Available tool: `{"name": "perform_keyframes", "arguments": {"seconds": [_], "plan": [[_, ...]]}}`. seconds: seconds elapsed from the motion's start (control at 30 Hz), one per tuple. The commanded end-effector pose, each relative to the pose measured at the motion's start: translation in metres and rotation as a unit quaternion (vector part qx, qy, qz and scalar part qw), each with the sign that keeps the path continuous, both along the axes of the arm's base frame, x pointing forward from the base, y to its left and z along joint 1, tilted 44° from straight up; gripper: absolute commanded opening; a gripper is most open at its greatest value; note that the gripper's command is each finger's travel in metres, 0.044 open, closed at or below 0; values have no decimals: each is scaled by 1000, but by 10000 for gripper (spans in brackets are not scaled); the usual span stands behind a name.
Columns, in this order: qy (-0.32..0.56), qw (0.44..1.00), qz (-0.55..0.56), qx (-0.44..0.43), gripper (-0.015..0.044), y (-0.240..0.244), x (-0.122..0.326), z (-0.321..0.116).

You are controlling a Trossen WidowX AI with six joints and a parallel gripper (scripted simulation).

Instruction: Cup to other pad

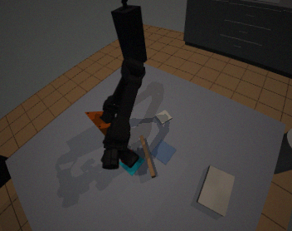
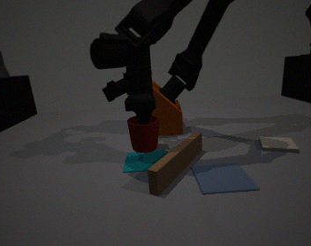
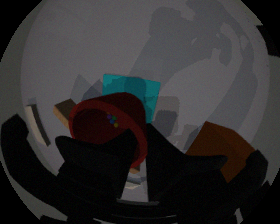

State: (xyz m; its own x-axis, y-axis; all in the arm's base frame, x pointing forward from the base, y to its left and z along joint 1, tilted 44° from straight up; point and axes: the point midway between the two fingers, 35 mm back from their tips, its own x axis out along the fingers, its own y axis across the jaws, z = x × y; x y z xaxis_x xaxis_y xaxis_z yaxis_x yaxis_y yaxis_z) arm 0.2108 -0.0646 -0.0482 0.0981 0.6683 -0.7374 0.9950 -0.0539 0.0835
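The red cup [image 2: 144, 136] [image 3: 136, 107] hangs a little above the teal pad [image 1: 133, 170] [image 2: 132, 165] [image 3: 111, 82]. My gripper [image 2: 144, 119] [image 3: 143, 125] is shut on the cup's wall at the rim. The cup is nearly upright in the exterior view, and several small coloured marbles [image 3: 112, 120] lie inside it in the wrist view. The blue pad [image 1: 164, 153] [image 2: 224, 179] lies beside the wooden bar, with nothing on it. In the top view the arm hides nearly all of the cup.
The wooden bar [image 1: 148, 159] [image 2: 177, 165] [image 3: 65, 110] stands between the two pads, close to the teal one. An orange wedge-shaped block [image 1: 95, 117] [image 2: 172, 121] [image 3: 221, 144] stands behind the cup. A small cream block [image 1: 163, 117] [image 2: 279, 144] and a larger pale slab [image 1: 216, 190] lie farther off.
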Motion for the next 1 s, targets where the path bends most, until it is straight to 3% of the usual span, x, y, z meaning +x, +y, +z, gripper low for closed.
{"name": "perform_keyframes", "arguments": {"seconds": [0.0, 0.97], "plan": [[2, 1000, -4, 3, 0, 4, 0, -4], [0, 1000, 1, 1, 0, 18, 1, -19]]}}
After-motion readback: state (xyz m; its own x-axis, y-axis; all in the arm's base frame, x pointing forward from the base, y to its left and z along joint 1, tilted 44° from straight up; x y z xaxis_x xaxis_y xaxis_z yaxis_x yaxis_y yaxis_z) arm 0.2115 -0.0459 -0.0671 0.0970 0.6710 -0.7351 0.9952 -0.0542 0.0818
